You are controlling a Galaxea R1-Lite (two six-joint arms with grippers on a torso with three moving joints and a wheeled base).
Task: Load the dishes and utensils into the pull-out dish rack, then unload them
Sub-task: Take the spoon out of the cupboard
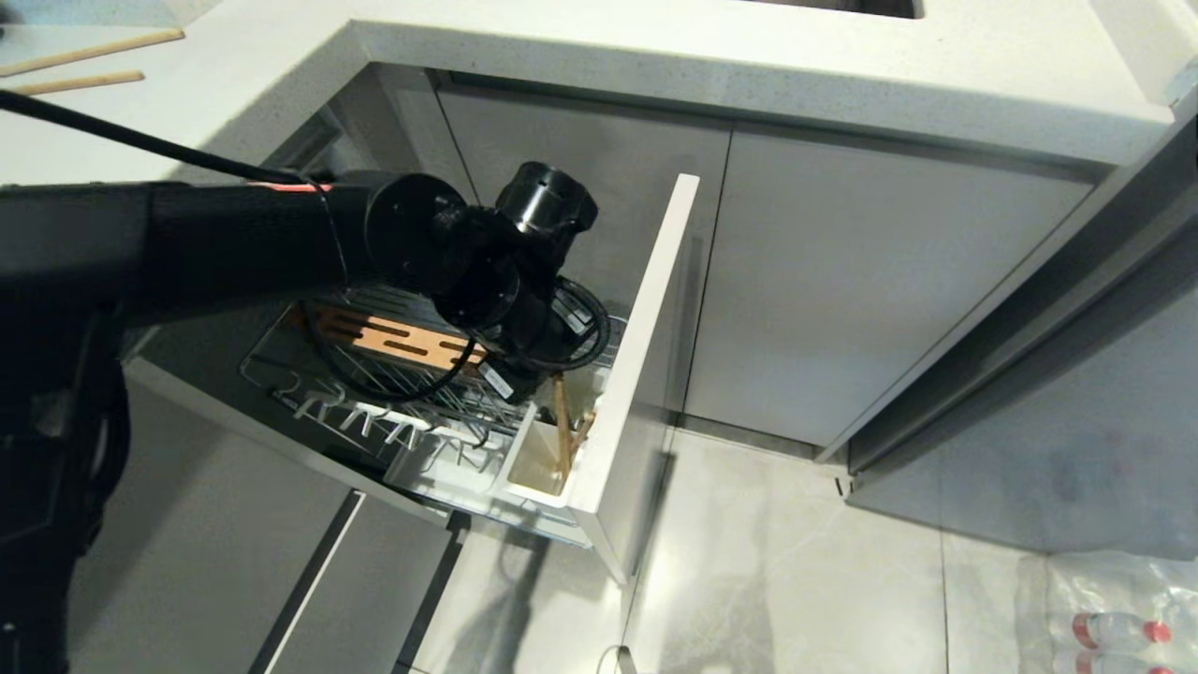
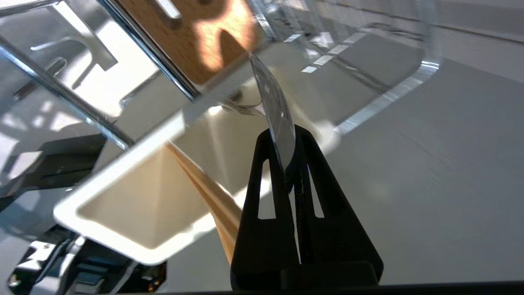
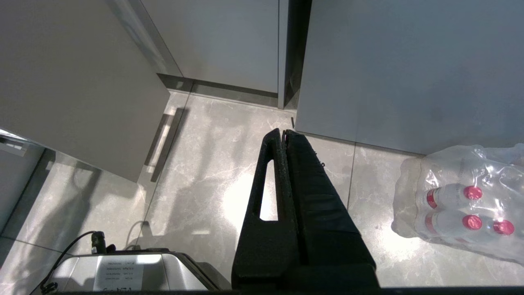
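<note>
Head view: the left gripper (image 1: 552, 374) is lowered into the pull-out dish rack (image 1: 374, 393), right over the white utensil cup (image 1: 538, 463); its jaws are hidden by the wrist here. Chopsticks (image 1: 562, 426) are seen standing in the cup just below the jaws. Two more light-wood sticks (image 1: 89, 65) are left on the worktop (image 1: 655, 47), well away from the jaws. No plate or bowl is seen between the rack prongs.

Left wrist view: the left gripper (image 2: 286, 151) is shown with jaws pinched narrow on the bowl end of the metal spoon (image 2: 274, 110). The spoon's bowl is reaching out ahead of the jaws, beyond the cup's rim. The cup (image 2: 135, 196) is seen beside and below the jaws, and the chopsticks (image 2: 213, 196) lean inside it. The brown wooden strip (image 2: 192, 37) lies further ahead.

Right wrist view: the right gripper (image 3: 285, 135) is parked over the floor (image 3: 196, 172), jaws pressed together on nothing. A pack of bottles (image 3: 458, 205) lies off to one side.

Progress is judged partial: whether the spoon is going in or coming out cannot be told, and the dishes are not in view.
</note>
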